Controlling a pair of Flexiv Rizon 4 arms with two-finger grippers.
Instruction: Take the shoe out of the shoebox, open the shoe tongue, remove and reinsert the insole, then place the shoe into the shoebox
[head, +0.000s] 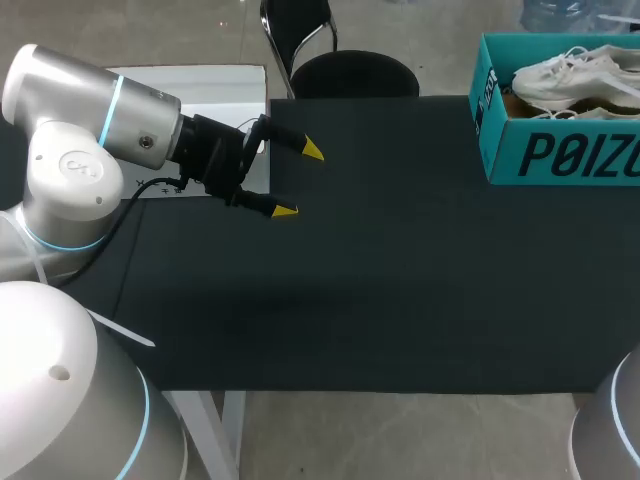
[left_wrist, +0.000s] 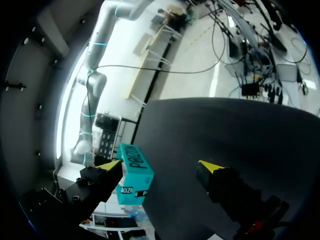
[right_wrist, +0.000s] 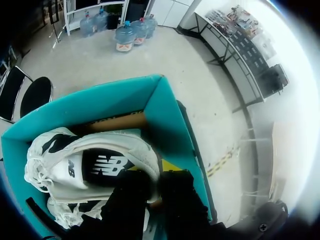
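The teal shoebox stands open at the table's far right corner, with a white sneaker inside it. In the right wrist view my right gripper is down in the shoebox, its black fingers shut on the heel rim of the white shoe. A second white shoe lies under the first. My left gripper hangs open and empty above the table's left side, far from the box. From the left wrist, the shoebox shows ahead, past one fingertip of the left gripper.
The black table top spreads between the left gripper and the box. My right arm's base shows at the near right corner. A black chair stands just behind the table's far edge.
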